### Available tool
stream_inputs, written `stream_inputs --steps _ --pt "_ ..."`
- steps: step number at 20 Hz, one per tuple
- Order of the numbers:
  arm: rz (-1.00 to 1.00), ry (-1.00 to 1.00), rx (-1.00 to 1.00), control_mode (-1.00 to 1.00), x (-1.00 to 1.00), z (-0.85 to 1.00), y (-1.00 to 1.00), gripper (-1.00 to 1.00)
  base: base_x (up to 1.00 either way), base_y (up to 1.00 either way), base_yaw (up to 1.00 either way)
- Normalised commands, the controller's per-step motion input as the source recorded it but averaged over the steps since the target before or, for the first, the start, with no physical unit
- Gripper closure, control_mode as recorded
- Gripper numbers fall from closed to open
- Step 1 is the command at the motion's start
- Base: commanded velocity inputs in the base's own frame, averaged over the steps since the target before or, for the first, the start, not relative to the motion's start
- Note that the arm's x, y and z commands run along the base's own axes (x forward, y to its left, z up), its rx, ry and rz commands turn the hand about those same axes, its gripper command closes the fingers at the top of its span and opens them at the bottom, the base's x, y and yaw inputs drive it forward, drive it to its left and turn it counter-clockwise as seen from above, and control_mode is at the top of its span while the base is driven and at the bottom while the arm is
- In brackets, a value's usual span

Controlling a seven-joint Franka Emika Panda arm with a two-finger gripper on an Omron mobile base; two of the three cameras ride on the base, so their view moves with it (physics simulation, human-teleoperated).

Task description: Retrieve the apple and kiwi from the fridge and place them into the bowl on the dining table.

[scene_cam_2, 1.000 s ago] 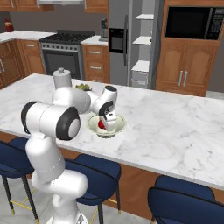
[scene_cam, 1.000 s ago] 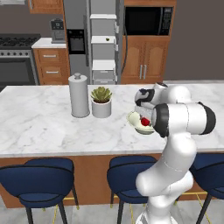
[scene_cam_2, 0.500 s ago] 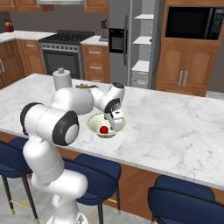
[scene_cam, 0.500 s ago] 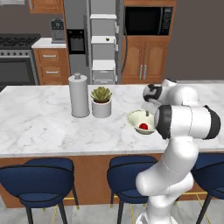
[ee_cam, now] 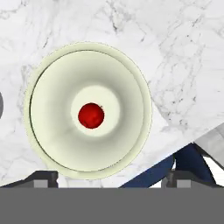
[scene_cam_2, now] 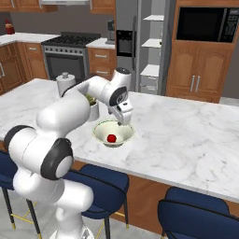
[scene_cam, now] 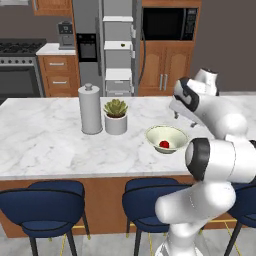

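The apple is sitting in the middle of the bowl on the dining table. The fingers are hanging above it, spread wide and holding nothing. Judging from this, the kiwi is next, calling for a trip to the open fridge.

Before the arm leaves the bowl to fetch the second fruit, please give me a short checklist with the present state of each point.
1. Apple lies in the bowl, at its centre: ok.
2. Pincer open, nothing between the tips: ok.
3. Pincer above the bowl, not touching the rim: ok.
4. Bowl upright on the dining table: ok.
5. Kiwi in the bowl: not ok, only the apple is there.
6. Fridge door open, white shelves reachable: ok; whether the small thing on a shelf is the kiwi, cannot tell.
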Motion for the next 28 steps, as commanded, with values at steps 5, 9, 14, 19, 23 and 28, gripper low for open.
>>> stream_inputs --steps 5,9,14,19,23,28 --pt "0.36 -0.04 -0.16 -1.00 -0.42 0.81 0.20 -1.00 0.00 0.00 0.00" --pt "0.46 0.00 -0.14 -1.00 -0.65 0.23 0.18 -1.00 0.00 0.00 0.00" --pt "0.49 -0.04 -0.02 -1.00 -0.88 0.00 0.00 -1.00 0.00 0.00 0.00" --pt "0.49 -0.05 0.00 -1.00 -0.99 0.00 0.00 -1.00 0.00 0.00 0.00" --pt "0.38 -0.05 0.00 -1.00 -0.78 0.16 0.00 -1.00 0.00 0.00 0.00" --pt "0.29 -0.03 0.00 -1.00 -0.44 0.29 0.00 -1.00 0.00 0.00 0.00"
